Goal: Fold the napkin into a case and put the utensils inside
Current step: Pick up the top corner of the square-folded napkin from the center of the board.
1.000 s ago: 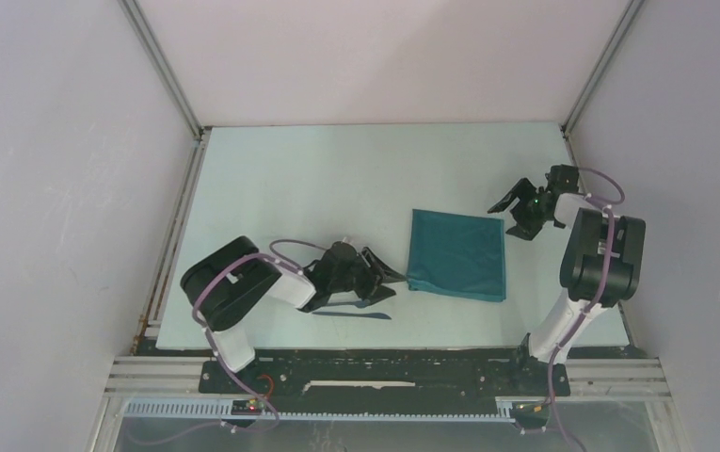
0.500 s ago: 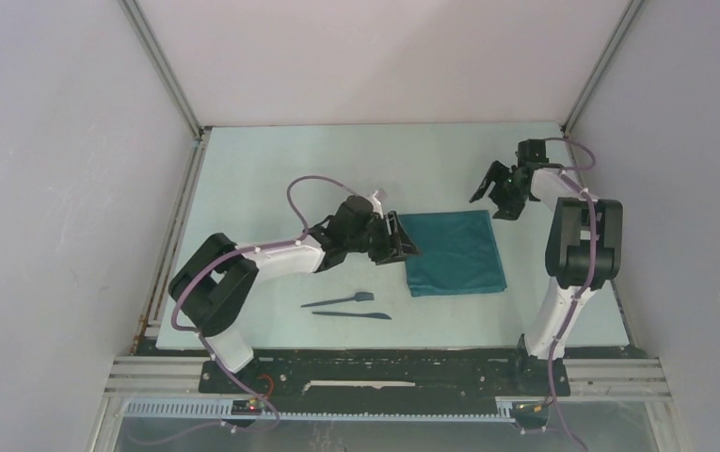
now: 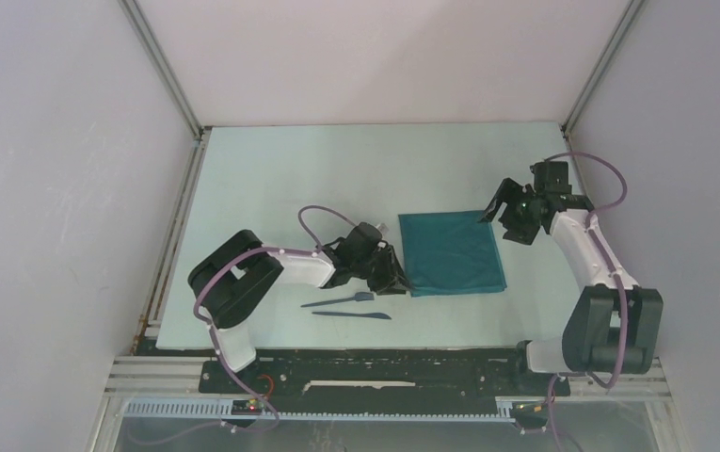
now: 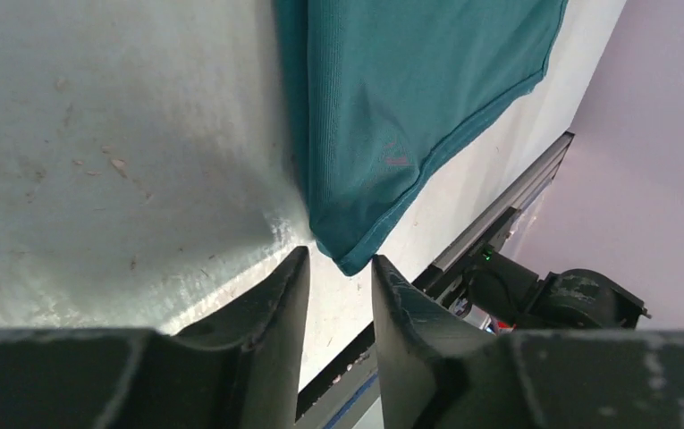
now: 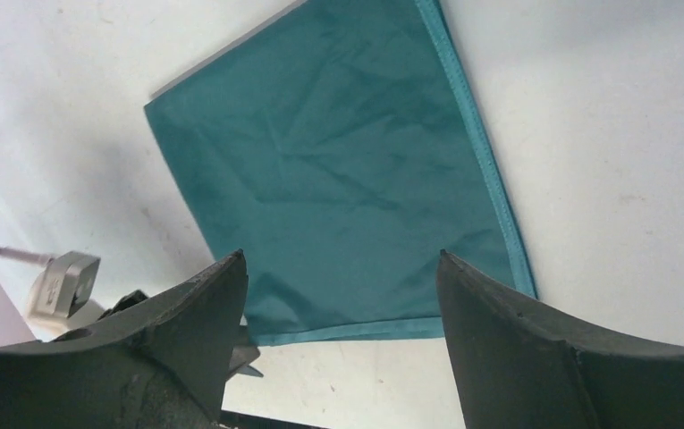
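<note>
The teal napkin lies flat on the table as a square. My left gripper is low at its near-left corner. In the left wrist view the napkin ends in a corner just at my left gripper, whose jaws are narrowly open and not pinching the cloth. My right gripper hovers wide open over the far-right corner. The right wrist view shows the napkin beyond my right gripper, nothing between its fingers. The utensils, a dark fork and a dark knife, lie side by side left of the napkin.
The pale table is walled on three sides, with a metal rail along the near edge. The left arm stretches low just behind the utensils. The table edge and rail sit close beyond the napkin corner in the left wrist view.
My left gripper went out to the napkin's left edge, then came back to its near-left corner with narrower jaws. The napkin shifted and squared up. My right gripper rose over the far-right corner.
</note>
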### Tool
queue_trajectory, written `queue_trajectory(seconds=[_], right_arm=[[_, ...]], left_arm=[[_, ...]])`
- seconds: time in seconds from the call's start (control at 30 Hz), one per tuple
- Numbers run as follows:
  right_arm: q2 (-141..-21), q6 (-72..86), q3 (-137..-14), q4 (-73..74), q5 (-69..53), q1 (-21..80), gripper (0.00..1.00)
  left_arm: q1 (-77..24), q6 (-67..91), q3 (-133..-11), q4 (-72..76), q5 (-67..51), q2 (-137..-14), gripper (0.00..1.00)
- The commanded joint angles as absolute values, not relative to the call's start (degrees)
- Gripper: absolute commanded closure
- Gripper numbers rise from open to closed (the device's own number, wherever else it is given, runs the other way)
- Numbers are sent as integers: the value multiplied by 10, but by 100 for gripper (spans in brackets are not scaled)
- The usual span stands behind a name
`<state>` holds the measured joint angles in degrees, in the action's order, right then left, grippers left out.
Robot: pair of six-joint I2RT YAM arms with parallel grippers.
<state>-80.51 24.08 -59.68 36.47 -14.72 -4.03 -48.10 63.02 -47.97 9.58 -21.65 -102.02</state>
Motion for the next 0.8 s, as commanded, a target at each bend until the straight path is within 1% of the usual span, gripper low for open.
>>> queue_trajectory(seconds=[0.0, 0.27, 0.4, 0.53, 0.63, 0.7, 0.77], right_arm=[[-756, 230, -581, 379, -160, -29, 15], [-729, 237, -562, 373, -158, -2, 16], [-732, 237, -559, 371, -153, -2, 16], [-737, 239, -552, 363, -156, 15, 16], [-741, 240, -551, 366, -160, 18, 16], [-737, 239, -552, 372, -158, 20, 16], [-729, 238, -551, 381, -153, 22, 16]], left_arm=[[-489, 665, -481, 159, -207, -1020, 66], [-505, 662, -499, 158, -203, -1031, 79], [-510, 660, -495, 152, -200, -1023, 80], [-510, 664, -499, 154, -215, -1041, 81], [-510, 667, -497, 155, -230, -1051, 72], [-508, 650, -490, 141, -227, -1030, 63], [-508, 601, -502, 94, -217, -992, 55]])
